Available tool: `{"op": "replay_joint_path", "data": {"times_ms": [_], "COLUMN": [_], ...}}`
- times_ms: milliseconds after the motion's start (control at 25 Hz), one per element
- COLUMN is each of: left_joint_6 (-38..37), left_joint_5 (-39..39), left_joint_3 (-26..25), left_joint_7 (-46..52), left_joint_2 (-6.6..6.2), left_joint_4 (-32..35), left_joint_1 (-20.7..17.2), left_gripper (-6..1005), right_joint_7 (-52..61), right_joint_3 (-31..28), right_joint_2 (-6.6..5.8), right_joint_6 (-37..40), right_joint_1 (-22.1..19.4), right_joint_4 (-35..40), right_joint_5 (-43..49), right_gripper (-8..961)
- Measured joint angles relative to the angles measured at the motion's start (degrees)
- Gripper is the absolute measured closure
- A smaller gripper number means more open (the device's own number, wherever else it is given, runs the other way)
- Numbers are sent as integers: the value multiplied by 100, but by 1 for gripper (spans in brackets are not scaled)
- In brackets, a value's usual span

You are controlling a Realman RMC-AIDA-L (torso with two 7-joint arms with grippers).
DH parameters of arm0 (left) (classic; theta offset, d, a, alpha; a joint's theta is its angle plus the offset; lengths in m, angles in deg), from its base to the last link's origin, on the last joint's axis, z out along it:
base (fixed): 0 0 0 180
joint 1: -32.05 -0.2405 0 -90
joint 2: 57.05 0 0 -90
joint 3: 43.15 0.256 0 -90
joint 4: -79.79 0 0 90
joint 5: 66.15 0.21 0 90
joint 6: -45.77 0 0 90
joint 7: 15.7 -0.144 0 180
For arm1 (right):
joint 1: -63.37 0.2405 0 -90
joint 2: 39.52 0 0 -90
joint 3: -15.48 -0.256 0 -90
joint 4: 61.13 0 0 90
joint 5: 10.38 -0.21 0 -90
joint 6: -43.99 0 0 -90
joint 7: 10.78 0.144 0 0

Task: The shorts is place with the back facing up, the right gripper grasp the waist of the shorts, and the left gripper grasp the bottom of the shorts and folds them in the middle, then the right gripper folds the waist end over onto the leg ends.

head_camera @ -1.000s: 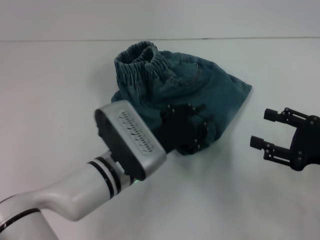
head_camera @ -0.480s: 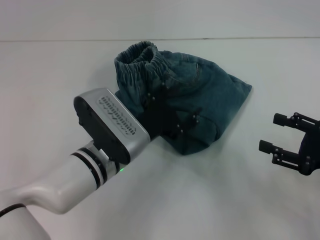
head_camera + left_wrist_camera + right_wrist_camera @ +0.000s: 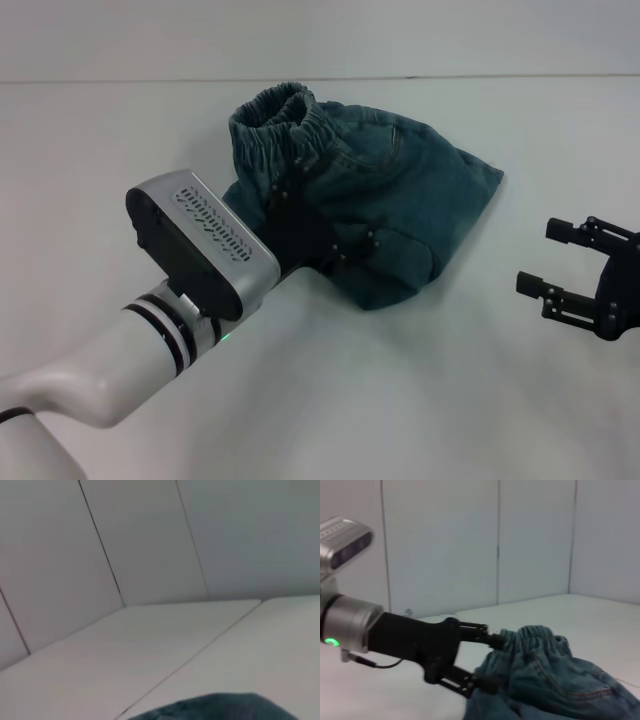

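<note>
The blue denim shorts (image 3: 410, 190) lie folded and bunched on the white table (image 3: 400, 400), elastic waist (image 3: 285, 115) at the far left. My left gripper (image 3: 325, 218) hovers open over the shorts' near left part, fingers spread and holding no cloth. The right wrist view shows the same left gripper (image 3: 496, 662) with its fingers (image 3: 475, 628) against the edge of the shorts (image 3: 560, 680). A strip of the shorts (image 3: 215, 707) shows in the left wrist view. My right gripper (image 3: 540, 256) stands open above bare table, well right of the shorts.
White wall panels (image 3: 535, 540) rise behind the table. A seam (image 3: 320, 78) crosses the table's far edge. My left arm's silver wrist housing (image 3: 200, 245) sits low over the table, left of the shorts.
My left gripper has drawn back to the left across the shorts, away from their near right edge. The shorts kept their shape. My right gripper shifted slightly to the right.
</note>
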Motion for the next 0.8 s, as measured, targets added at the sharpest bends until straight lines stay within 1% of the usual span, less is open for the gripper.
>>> {"op": "replay_joint_path", "data": {"times_ms": [80,320,520,720,800], "left_joint_6": [-62,-289,-381,-411,-443], "left_joint_5": [2,5,5,5,5], "left_joint_3": [-33,-149,-190,-231,-236], "left_joint_7": [-5,-13,-33,-38,-38], "left_joint_2": [-4,-4,-4,4,5], "left_joint_4": [21,145,210,247,247], "left_joint_1": [-34,-130,-167,-186,-191], "left_gripper": [88,88,88,88,89], "right_joint_7": [32,235,261,262,262], "right_joint_3": [-24,-37,1,8,9], "right_joint_2": [16,60,57,46,45], "right_joint_6": [-120,-588,-680,-705,-735], "right_joint_1": [38,259,448,492,501], "right_joint_4": [0,-196,-304,-313,-319], "right_joint_5": [-22,-248,-289,-282,-282], "right_gripper": [164,144,70,-3,-3]}}
